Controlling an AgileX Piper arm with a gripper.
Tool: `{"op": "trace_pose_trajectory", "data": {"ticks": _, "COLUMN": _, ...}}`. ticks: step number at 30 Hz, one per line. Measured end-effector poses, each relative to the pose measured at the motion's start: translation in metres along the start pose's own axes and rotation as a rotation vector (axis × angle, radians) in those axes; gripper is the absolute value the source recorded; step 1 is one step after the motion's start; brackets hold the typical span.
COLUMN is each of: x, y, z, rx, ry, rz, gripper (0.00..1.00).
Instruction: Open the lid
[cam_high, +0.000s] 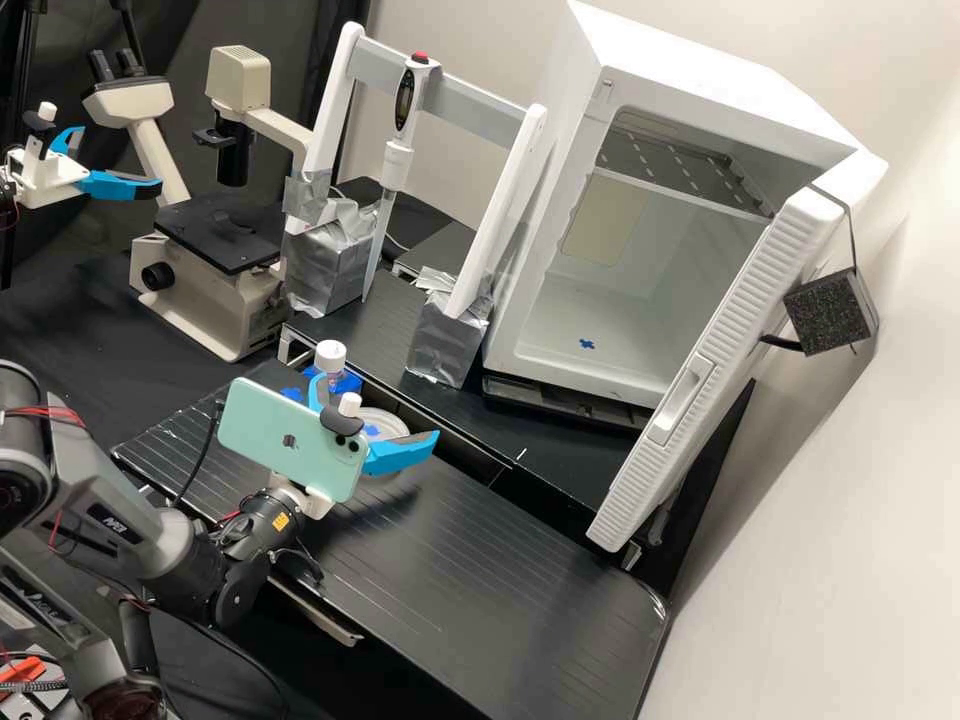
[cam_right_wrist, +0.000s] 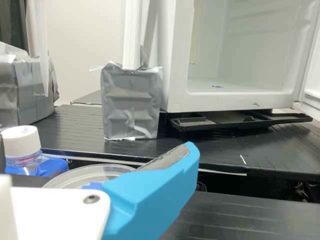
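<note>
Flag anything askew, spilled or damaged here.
No spill or damage stands out. The white ribbed cabinet door stands wide open, and a speckled black block is strapped onto it, which looks improvised.

The little bottle (cam_right_wrist: 30, 162) stood upright with its white cap (cam_high: 330, 353) on and blue around its lower part. Near it a clear, round lid (cam_right_wrist: 107, 170) lay flat, a blue patch (cam_high: 372, 431) showing there; I couldn't tell how snugly it sat.

Pipette (cam_high: 404, 108) hangs from white rack (cam_high: 508, 200) btwn microscope (cam_high: 205, 300) & white lab cabinet (cam_high: 590, 380), door (cam_high: 715, 345) open w/ black block (cam_high: 828, 312) attached.
</note>
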Motion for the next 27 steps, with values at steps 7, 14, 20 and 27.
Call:
{"op": "trace_pose_trajectory", "data": {"ticks": 7, "x": -0.001, "y": -0.001, "z": 0.006, "rx": -0.006, "ry": -0.030, "rz": -0.023, "gripper": 1.00}}
{"op": "trace_pose_trajectory", "data": {"ticks": 14, "x": -0.002, "y": -0.003, "z": 0.010, "rx": 0.008, "ry": -0.040, "rz": -0.057, "gripper": 1.00}}
{"op": "trace_pose_trajectory", "data": {"ticks": 20, "x": -0.003, "y": -0.004, "z": 0.009, "rx": 0.005, "ry": -0.031, "rz": -0.077, "gripper": 1.00}}
{"op": "trace_pose_trajectory", "data": {"ticks": 27, "x": -0.002, "y": -0.005, "z": 0.011, "rx": 0.012, "ry": -0.037, "rz": -0.083, "gripper": 0.00}}
